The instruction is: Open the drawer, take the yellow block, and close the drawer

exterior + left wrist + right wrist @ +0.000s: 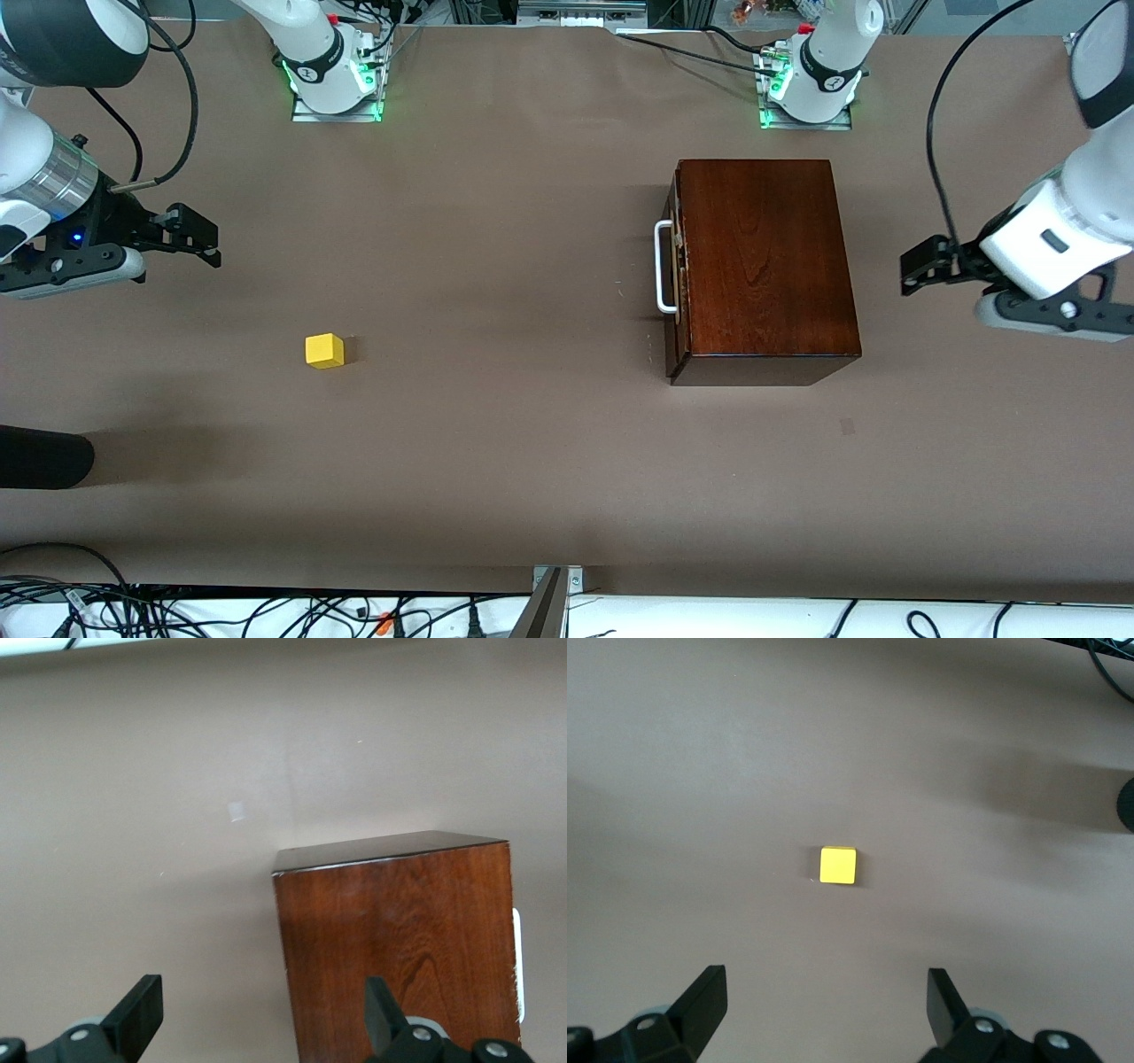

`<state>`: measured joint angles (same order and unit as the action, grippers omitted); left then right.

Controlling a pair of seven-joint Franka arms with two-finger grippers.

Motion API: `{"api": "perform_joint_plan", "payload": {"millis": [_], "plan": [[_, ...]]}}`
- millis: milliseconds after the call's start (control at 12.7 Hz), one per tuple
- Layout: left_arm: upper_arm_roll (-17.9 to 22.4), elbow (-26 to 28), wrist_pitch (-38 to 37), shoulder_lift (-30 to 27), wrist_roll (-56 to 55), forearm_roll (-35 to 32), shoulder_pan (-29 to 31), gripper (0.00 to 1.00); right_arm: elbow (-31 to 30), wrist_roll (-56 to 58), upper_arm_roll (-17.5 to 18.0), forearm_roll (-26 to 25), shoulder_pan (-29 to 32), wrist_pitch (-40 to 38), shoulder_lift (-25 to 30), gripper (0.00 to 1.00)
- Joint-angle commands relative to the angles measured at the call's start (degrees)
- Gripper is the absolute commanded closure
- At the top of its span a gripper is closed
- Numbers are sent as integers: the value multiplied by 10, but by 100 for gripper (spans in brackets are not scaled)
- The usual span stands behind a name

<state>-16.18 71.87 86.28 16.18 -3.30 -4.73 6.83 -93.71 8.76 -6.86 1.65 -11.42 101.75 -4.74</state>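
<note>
The dark reddish-brown wooden box (764, 266) stands on the table toward the left arm's end. Its drawer front (675, 275) sits flush and shut, with the white bar handle (662, 267) facing the right arm's end. The yellow block (324, 350) lies on the bare table toward the right arm's end, and shows in the right wrist view (837, 865). My left gripper (926, 264) is open and empty beside the box, which fills part of the left wrist view (399, 948). My right gripper (199, 239) is open and empty above the table, apart from the block.
The brown table (496, 266) stretches between block and box. A black rounded object (44, 456) lies at the table's edge at the right arm's end, nearer the front camera. Cables (266, 611) hang along the near edge. The arm bases (332, 75) stand along the back.
</note>
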Motion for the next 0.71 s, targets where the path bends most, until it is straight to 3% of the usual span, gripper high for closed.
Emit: {"api": "perform_joint_plan", "payload": {"millis": [0, 157, 315, 629], "plan": [[10, 28, -11, -34, 31, 3, 21, 0, 12, 5, 0, 5, 3, -14, -3, 0], [126, 130, 28, -109, 43, 11, -58, 0, 12, 5, 0, 5, 3, -14, -3, 0], [139, 236, 80, -183, 44, 12, -65, 0, 12, 5, 1, 5, 2, -14, -3, 0], [143, 249, 70, -193, 87, 14, -66, 0, 12, 5, 2, 5, 2, -15, -2, 0]]}}
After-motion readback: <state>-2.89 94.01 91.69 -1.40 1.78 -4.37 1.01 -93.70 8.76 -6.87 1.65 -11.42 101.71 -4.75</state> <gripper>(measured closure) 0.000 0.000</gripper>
